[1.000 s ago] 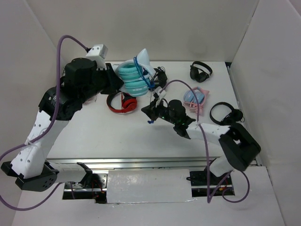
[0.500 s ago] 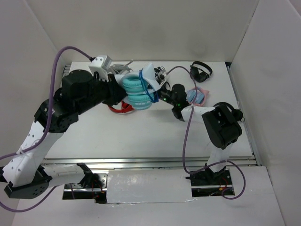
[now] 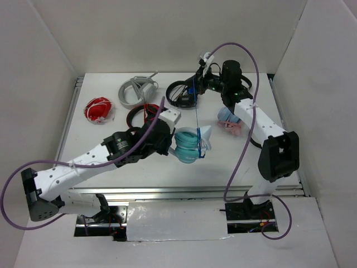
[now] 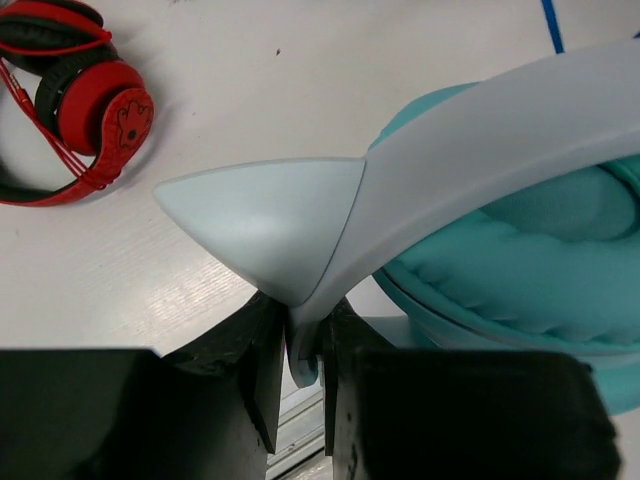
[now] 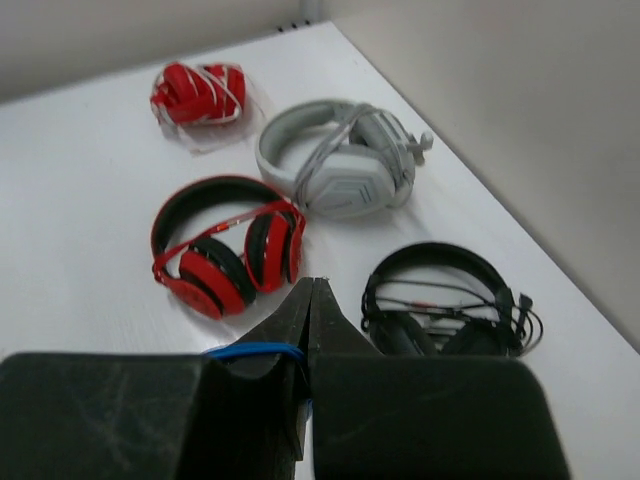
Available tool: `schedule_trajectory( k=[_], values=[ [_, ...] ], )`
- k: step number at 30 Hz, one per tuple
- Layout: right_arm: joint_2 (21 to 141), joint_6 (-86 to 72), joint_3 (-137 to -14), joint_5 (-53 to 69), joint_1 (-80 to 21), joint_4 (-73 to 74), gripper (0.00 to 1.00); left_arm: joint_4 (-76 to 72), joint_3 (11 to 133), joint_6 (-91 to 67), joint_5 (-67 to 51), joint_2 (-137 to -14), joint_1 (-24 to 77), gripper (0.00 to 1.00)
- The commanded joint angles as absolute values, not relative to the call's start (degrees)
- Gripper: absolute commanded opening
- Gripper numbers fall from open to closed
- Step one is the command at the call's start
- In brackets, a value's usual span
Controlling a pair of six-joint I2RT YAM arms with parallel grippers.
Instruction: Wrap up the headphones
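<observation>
Nearby, a red set (image 3: 135, 115) and grey set (image 3: 134, 89) lie behind the headphones (image 3: 188, 146).

Top external: high, behind arm bases, facing down over whole table (image 3: 234, 162). Left wrist: very near, looking past left gripper (image 4: 303, 340) onto teal headphones (image 4: 520, 230). Right wrist: low over right gripper (image 5: 310, 290), facing across table, probably toward far-left corner. Shared by all three: red-and-black headphones (image 3: 136, 114). Grey headphones (image 3: 136, 89) in top and right-wrist views only.
</observation>
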State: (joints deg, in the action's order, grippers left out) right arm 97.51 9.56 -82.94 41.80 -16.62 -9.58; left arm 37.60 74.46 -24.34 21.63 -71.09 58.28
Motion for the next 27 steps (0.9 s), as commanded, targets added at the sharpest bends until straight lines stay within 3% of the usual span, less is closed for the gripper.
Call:
schedule_trajectory(
  k=[1,8,15,21,27],
  values=[
    [90.98,23.45,-85.52,32.1,-18.1,6.23,0.0,39.37,75.58,-24.69,25.74,-74.35,60.64,0.0],
    [77.18,27.86,-80.25,10.07,-26.7,12.65,0.0,42.1,74.27,-30.67,29.62,-79.71,53.38,0.0],
    [69.09,19.8,-74.63,-11.47,-40.15,16.78,0.0,45.52,77.16,-37.34,32.51,-84.63,41.76,0.0],
    [64.34,9.87,-69.27,-20.47,-52.28,20.12,0.0,49.22,85.86,-41.13,35.42,-90.87,30.6,0.0],
    [62.05,0.54,-61.63,-25.32,-61.6,21.97,0.0,47.9,94.64,-40.87,30.76,-93.34,20.49,0.0]
  ],
)
